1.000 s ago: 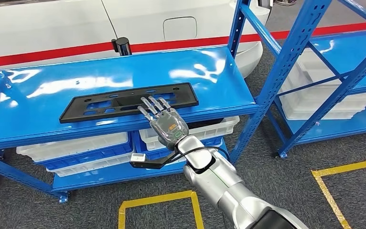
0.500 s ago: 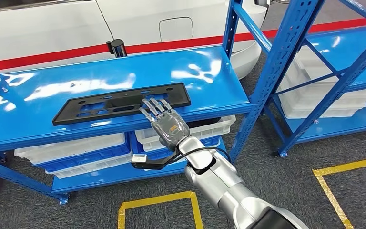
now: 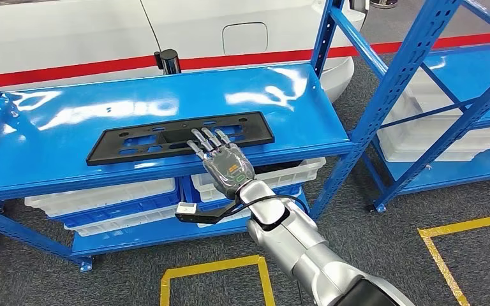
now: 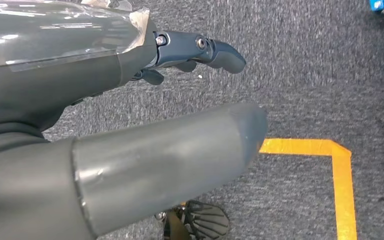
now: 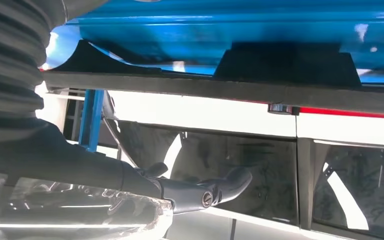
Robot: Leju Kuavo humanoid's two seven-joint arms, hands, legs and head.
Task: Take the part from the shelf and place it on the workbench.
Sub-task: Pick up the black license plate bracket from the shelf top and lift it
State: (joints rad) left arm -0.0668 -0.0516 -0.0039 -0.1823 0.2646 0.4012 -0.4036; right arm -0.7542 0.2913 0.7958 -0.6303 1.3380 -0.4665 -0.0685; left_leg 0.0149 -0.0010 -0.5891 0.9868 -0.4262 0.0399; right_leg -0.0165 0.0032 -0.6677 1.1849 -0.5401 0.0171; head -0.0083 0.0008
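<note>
Reaching over the shelf point(image 3: 51, 172) front edge, right hand point(image 3: 220, 159) at the part point(image 3: 180, 136), near its middle. Task judged barely begun: part flat on the shelf's top deck, not lifted, no workbench visible. All left to do: grasp, lift, carry, set down. Fingers point(image 3: 205, 139) spread and extended, held over the part's near edge, not touching it, nothing clasped. Thumb hidden beneath the palm, so no telling whether it hooks under the shelf lip. From the wrist camera, part's dark rim point(image 5: 180, 87) against the blue deck, fingers apart, nothing pinched. Left hand point(image 4: 130, 125) hanging well away from the shelf, over grey floor, loosely open, holding nothing.
</note>
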